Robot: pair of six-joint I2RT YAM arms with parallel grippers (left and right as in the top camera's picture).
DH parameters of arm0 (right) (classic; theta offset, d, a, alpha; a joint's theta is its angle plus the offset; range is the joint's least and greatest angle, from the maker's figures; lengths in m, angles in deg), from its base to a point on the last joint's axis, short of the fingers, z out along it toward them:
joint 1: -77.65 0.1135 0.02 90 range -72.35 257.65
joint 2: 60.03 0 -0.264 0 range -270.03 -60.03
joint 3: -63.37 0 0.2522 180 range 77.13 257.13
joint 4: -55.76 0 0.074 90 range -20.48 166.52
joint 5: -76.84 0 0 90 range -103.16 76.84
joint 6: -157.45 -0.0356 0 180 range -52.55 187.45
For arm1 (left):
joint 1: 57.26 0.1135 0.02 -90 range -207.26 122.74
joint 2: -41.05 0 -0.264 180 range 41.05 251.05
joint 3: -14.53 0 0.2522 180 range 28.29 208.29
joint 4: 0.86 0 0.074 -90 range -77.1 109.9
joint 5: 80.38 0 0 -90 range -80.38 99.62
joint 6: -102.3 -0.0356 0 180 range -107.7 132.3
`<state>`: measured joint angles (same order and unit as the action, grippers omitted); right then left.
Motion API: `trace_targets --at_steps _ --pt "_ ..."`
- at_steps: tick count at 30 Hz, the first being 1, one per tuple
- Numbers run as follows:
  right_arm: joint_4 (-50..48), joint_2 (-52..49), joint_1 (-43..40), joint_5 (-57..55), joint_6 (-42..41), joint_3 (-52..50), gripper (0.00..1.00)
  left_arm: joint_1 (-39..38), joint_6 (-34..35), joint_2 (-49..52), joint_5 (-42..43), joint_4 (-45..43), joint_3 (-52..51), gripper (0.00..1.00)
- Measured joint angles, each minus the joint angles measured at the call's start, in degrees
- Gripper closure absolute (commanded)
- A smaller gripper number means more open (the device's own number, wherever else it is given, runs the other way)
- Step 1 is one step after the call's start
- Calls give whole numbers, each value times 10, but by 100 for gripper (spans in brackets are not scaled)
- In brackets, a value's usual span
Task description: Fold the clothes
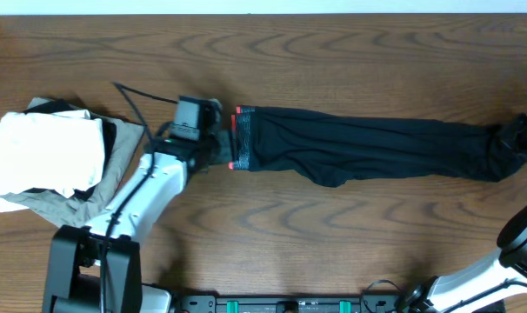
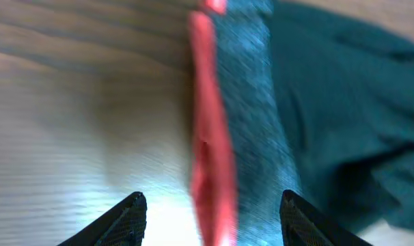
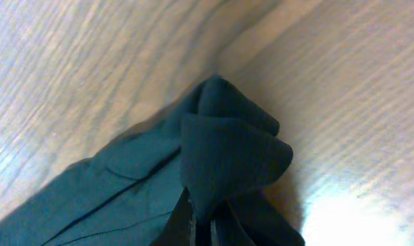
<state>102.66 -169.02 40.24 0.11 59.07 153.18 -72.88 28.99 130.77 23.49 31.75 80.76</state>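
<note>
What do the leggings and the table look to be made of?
Leggings: thin matte black stretch knit, likely synthetic, draping in soft folds; waistband heathered grey, trim coral. Table: wood or wood-look laminate, brown grain lines, slight sheen where light glares.

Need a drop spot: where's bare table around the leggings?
Bare table: far strip above the leggings, and the wide near strip below them. Crowded left: folded pile and left arm; right arm at the cuffs.
</note>
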Motion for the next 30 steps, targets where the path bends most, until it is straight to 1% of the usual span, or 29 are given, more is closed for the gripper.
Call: trace_targets --at_steps 3,9,15,18,25,30 --pt "0 0 4 0 0 0 99 -19 0 0 -1 -7 0 37" --pt "-2 0 4 9 0 0 99 -21 0 0 -10 -21 0 37" --pt "9 8 19 50 0 0 99 -21 0 0 -54 17 -1 38" --pt "23 33 52 58 0 0 99 -16 5 0 -73 27 -1 38" --pt "61 122 169 68 0 0 99 18 32 0 -92 30 -1 38" --pt "99 119 245 47 -2 0 99 22 41 0 -96 32 -1 38"
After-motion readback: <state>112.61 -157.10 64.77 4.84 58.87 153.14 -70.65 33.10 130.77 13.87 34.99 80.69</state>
